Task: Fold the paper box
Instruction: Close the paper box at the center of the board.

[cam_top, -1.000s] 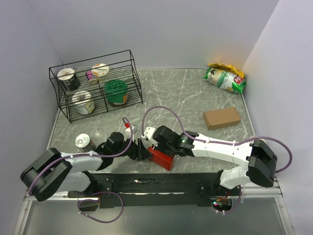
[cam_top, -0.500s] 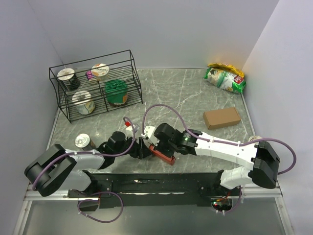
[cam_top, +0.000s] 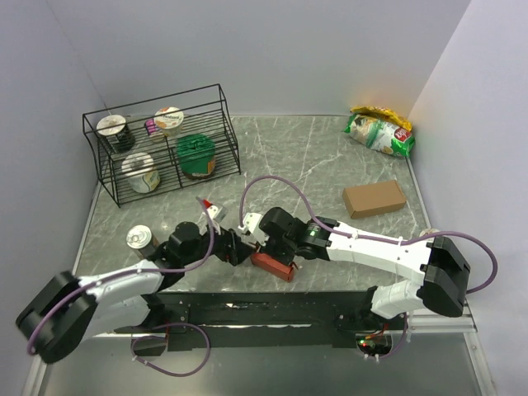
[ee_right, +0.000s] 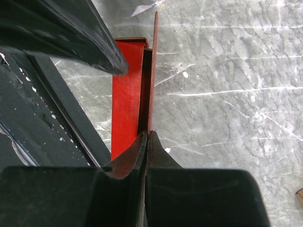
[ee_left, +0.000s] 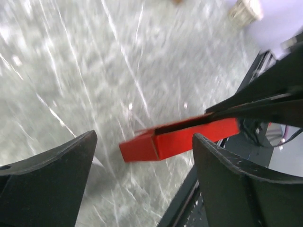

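Paper box [cam_top: 276, 268]: red, flattish, hollow, one side open.

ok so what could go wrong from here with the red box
1. The right gripper pinches only a thin wall of the paper box, so a pull could crease or tear it, or the card could slip out.
2. The left gripper is open and apart from the box, so nothing else steadies it.
3. The box is held up off the table, close to the near edge and might drop.
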Available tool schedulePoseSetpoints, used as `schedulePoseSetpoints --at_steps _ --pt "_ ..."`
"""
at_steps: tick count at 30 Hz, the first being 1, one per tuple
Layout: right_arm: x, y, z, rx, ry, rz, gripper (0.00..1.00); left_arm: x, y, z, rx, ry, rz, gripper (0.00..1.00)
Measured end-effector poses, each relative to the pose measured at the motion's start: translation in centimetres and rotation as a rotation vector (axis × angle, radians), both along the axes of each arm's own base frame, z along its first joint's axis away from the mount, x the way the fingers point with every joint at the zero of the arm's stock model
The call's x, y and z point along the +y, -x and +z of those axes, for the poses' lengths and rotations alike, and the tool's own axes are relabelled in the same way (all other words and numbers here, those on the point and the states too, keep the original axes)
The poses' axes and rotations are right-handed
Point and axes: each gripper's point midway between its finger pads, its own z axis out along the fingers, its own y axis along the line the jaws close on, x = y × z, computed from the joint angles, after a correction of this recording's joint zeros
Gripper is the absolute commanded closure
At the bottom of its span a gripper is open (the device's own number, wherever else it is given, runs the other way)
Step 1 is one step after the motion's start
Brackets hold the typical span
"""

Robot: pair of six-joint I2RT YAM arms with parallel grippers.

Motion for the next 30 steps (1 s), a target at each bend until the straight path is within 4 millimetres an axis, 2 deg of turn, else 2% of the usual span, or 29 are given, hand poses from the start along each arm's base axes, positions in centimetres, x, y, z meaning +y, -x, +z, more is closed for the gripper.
schedulePoseSetpoints --at_steps 3,6,12,16,20,25,30 --pt "0.0 0.0 0.0 0.005 -0.002 0.002 1.0 0.8 -0.7 2.1 -0.09 0.034 0.015 0.16" --pt "0.0 0.0 0.0 0.005 -0.003 0.003 1.0 1.4 -1.2 2.8 -0.13 0.043 0.009 0.19" --pt "0.0 0.0 0.0 0.006 -0.003 0.006 1.0 1.0 -1.0 0.9 -0.101 -0.025 -0.096 0.27" --pt "0.0 0.0 0.0 0.007 -0.003 0.006 1.0 -0.1 -0.9 1.4 -0.122 -0.03 -0.186 0.28" --pt "0.0 0.0 0.0 0.009 -0.004 0.005 1.0 -0.7 -0.5 2.2 -0.162 -0.018 -0.25 0.35" --pt "0.0 0.0 0.0 0.011 -0.005 0.001 1.0 -1.5 -0.1 1.8 -0.143 -0.015 -0.321 0.39" --pt "0.0 0.1 0.0 0.012 -0.006 -0.002 1.0 -1.6 0.3 1.3 -0.117 -0.013 -0.352 0.5"
